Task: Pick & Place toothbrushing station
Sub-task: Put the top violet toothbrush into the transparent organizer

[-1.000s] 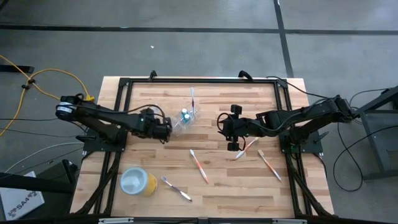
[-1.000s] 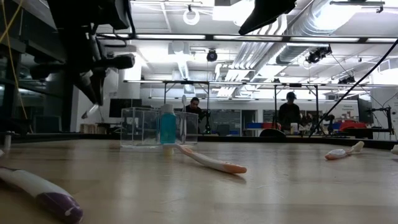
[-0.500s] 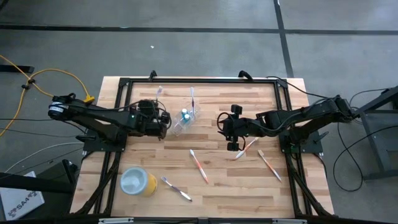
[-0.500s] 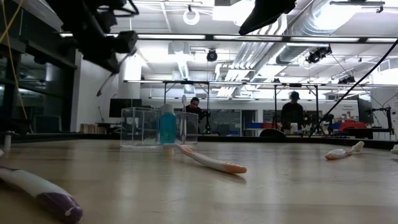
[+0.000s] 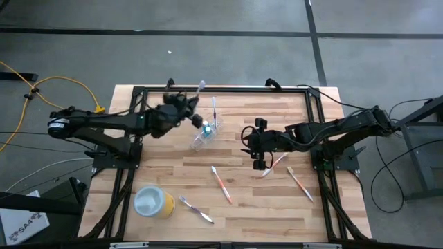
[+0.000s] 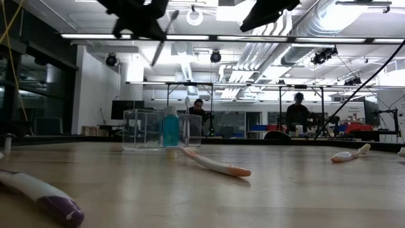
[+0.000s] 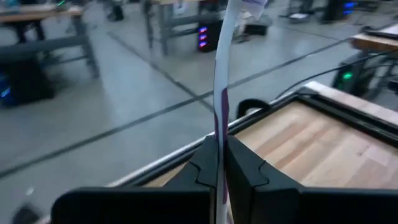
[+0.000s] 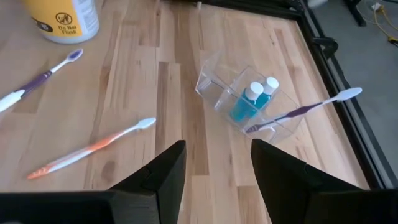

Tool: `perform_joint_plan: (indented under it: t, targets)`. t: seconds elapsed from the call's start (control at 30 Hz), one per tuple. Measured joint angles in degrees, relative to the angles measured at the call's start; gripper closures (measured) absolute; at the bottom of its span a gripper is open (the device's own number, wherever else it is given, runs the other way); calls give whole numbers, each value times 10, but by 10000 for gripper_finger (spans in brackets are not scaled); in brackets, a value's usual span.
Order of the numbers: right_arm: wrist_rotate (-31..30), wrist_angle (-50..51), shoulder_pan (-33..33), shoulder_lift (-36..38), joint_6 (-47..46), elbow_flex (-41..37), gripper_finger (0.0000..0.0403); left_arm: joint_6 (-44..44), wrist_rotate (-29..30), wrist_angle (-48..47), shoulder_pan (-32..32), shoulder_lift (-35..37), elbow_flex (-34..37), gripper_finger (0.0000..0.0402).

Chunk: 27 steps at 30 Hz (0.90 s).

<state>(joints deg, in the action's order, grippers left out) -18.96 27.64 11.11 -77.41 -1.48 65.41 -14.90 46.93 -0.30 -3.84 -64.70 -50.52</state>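
Note:
My left gripper [image 5: 187, 104] is high above the table's far left part, shut on a white-and-purple toothbrush [image 7: 221, 74] whose head [image 5: 201, 84] points toward the far edge. The clear cup [image 5: 203, 135] stands on the table beside it. It holds two blue tubes [image 8: 252, 99] and a purple toothbrush [image 8: 305, 109] that leans out over its rim. My right gripper [image 5: 252, 146] hangs open, right of the cup, with nothing between its fingers [image 8: 155, 180]. An orange toothbrush [image 5: 221, 184] and a purple one [image 5: 196, 209] lie flat on the table. My left gripper pinches the toothbrush's handle [image 7: 219, 140] between its two fingers [image 7: 239, 168], at the part where white turns to purple. The rest of the brush stands out past the fingertips with the head farthest away. The brush is lifted clear of the table and the cup.
A yellow cup with a pale top [image 5: 154, 202] stands near the front left. Two more toothbrushes [image 5: 275, 164] [image 5: 300, 182] lie right of my right gripper. A black frame [image 5: 221, 90] runs round the wooden table top.
My left gripper has risen from beside the clear cup and gone toward the table's far edge, rolling and tipping up as it went. The toothbrush in it has swung from pointing down at the table to pointing toward the far edge. My right gripper has kept still.

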Motion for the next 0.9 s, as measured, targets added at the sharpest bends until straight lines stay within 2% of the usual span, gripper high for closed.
perform_joint_plan:
  t: [0.4,0.67,0.9]
  targets:
    - [-1,10,0,0,1,0,229,66,-36,212,-43,-152,1,399]
    - [-2,21,0,0,-2,0,229,56,-52,298,-50,-232,1,399]
    - [-2,22,0,0,-14,0,229,40,-49,339,-49,-269,2,399]
